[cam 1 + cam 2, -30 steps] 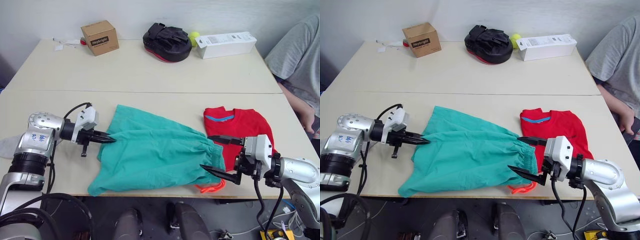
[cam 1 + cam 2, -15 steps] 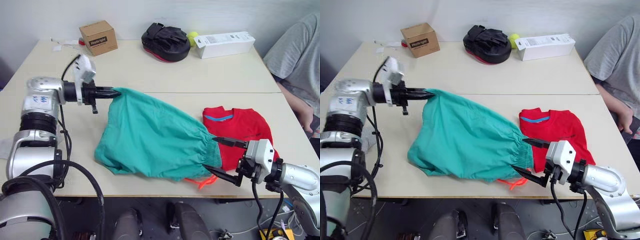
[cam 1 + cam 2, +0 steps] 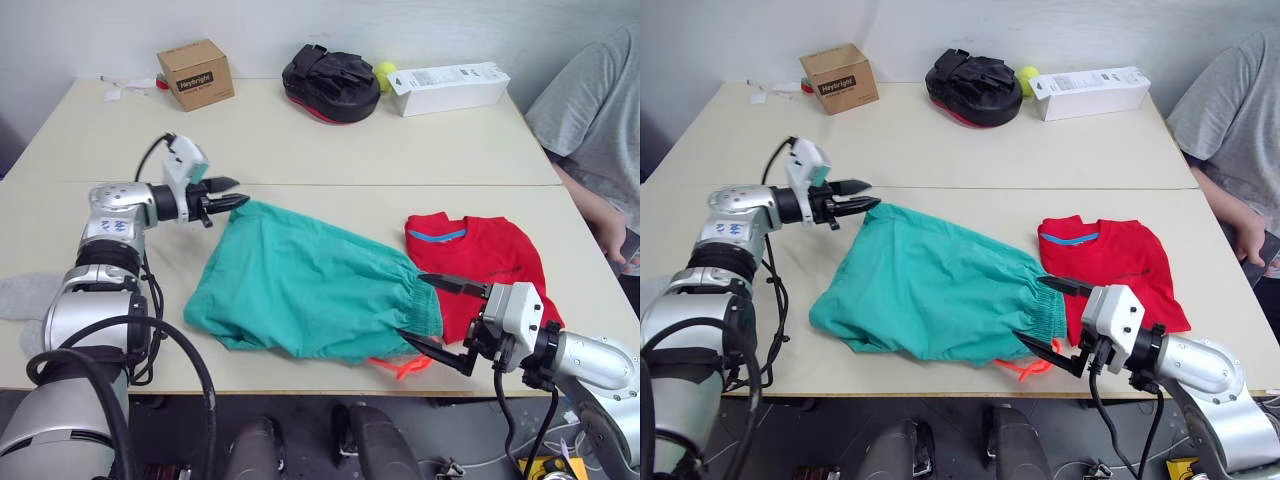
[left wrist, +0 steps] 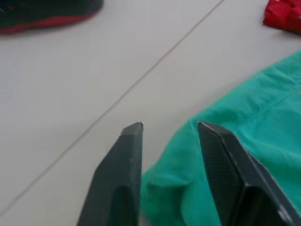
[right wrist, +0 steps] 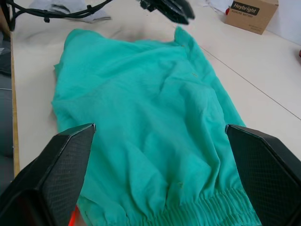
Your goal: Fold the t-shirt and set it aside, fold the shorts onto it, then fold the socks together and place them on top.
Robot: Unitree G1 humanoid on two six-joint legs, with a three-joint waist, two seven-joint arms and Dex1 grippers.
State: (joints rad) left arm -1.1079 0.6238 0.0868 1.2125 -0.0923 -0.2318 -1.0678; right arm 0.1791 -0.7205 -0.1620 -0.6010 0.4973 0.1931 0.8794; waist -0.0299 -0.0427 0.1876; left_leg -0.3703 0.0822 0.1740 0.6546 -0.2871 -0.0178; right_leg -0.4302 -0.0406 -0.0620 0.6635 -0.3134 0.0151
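The teal-green shorts (image 3: 310,290) lie crumpled in the middle of the near table, with the orange drawstring (image 3: 405,365) hanging at the front edge. My left gripper (image 3: 232,192) is open at the far left corner of the shorts. That corner (image 4: 188,188) lies loose on the table under its fingers. My right gripper (image 3: 412,307) stands wide open astride the gathered waistband, not closed on it. To the right of the shorts lies the folded red t-shirt (image 3: 480,260). A grey sock (image 3: 20,295) rests at the left edge of the table.
On the far table stand a cardboard box (image 3: 197,73), a black bag (image 3: 333,82), a yellow ball (image 3: 387,71) and a long white box (image 3: 448,88). A person in a grey shirt (image 3: 590,110) sits at the right side.
My left gripper carried the shorts' left corner up and away from the front edge, then opened and let it drop. The shorts are now bunched closer to the middle. The right gripper has stayed put.
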